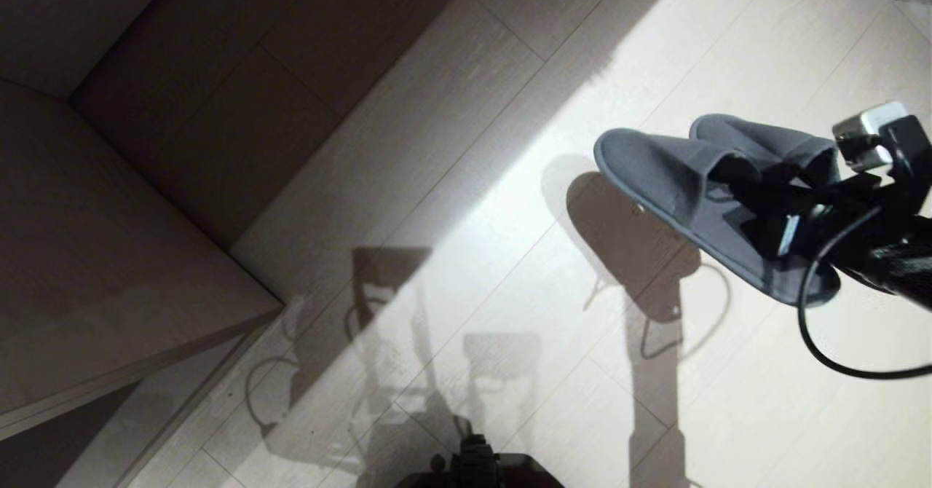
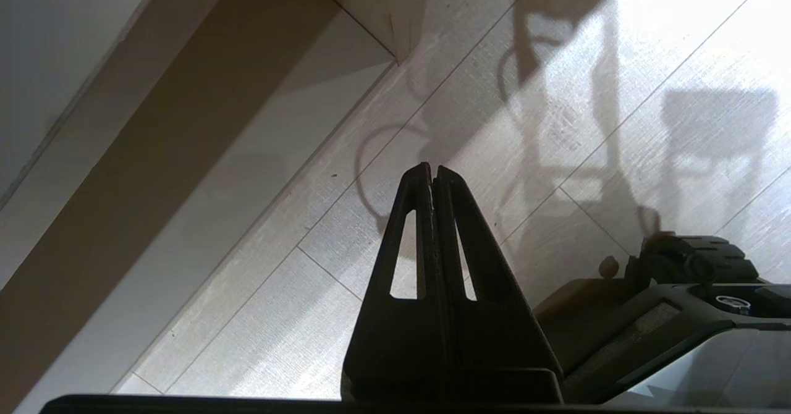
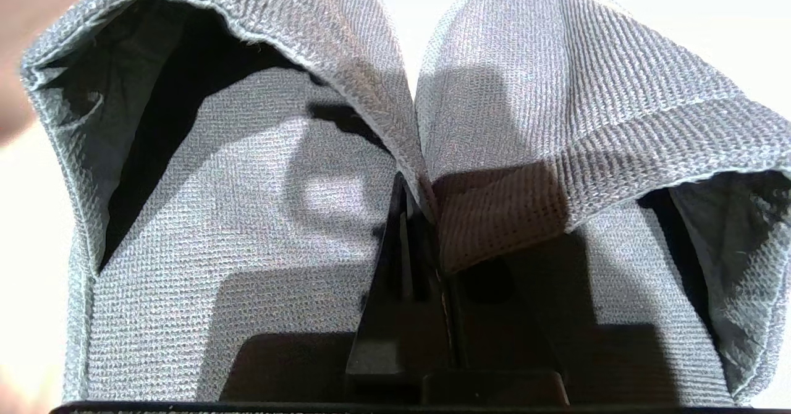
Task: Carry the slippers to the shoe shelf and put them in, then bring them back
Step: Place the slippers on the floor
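While the head view hid the grip, the right wrist view showed the right gripper (image 3: 426, 216) pinching both slippers (image 3: 309, 216) together; the left gripper (image 2: 432, 173), pressed shut, hung over the floor (image 2: 278, 315).

right tool (image 3: 426, 216) tips buried between slippers (image 1: 692, 182), heels hidden by arm

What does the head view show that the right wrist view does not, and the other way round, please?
Only the head view shows both slippers lifted off the wood floor with their shadow below, the right arm's cable, and the beige wooden unit at the robot's left. Only the right wrist view shows where the right gripper bites: the uppers' inner edges pinched together between its shut fingers, each slipper's opening gaping to one side. Both show the pair held by the right gripper.
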Robot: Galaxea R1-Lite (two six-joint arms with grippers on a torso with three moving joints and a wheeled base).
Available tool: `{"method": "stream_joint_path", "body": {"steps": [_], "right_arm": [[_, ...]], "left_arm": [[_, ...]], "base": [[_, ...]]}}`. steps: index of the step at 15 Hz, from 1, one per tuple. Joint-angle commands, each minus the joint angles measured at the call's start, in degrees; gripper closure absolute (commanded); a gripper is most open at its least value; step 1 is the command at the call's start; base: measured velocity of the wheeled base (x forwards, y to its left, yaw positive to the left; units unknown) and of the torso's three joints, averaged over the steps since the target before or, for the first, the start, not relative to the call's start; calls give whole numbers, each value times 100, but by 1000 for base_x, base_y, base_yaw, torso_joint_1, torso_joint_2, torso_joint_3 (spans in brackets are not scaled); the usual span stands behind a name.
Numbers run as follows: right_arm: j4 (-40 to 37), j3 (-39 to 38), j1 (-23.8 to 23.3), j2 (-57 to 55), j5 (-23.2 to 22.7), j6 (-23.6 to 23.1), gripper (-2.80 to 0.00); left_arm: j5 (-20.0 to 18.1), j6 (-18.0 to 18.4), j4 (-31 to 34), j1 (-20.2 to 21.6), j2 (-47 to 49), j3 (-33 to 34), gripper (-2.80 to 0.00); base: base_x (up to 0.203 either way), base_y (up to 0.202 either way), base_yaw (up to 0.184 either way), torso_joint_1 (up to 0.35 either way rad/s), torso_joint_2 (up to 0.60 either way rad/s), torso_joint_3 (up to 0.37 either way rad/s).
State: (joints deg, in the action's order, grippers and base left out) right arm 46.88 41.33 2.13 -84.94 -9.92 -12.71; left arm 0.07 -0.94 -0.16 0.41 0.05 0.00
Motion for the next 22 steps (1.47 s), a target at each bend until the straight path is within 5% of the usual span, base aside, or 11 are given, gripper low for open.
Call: {"method": "stream_joint_path", "body": {"steps": [1, 7, 14, 15, 22], "right_arm": [[838, 337, 183, -1174, 352, 215, 0], [3404, 1528, 1210, -3372, 2463, 1085, 0], [3494, 2484, 1377, -4357, 2732, 1105, 0], [3498, 2518, 1377, -4371, 2732, 1114, -280], [3312, 2434, 1377, -4369, 2741, 1140, -280]], "left_arm": [[1, -3, -2, 2, 4, 0, 0], [1, -12, -2, 2, 4, 0, 0], [1, -12, -2, 2, 4, 0, 0], [1, -12, -2, 2, 4, 0, 0], [1, -12, -2, 2, 4, 0, 0]], "base": [[0, 0, 0, 0, 0, 0], [0, 0, 0, 0, 0, 0], [0, 0, 0, 0, 0, 0], [0, 0, 0, 0, 0, 0], [0, 0, 0, 0, 0, 0]]}}
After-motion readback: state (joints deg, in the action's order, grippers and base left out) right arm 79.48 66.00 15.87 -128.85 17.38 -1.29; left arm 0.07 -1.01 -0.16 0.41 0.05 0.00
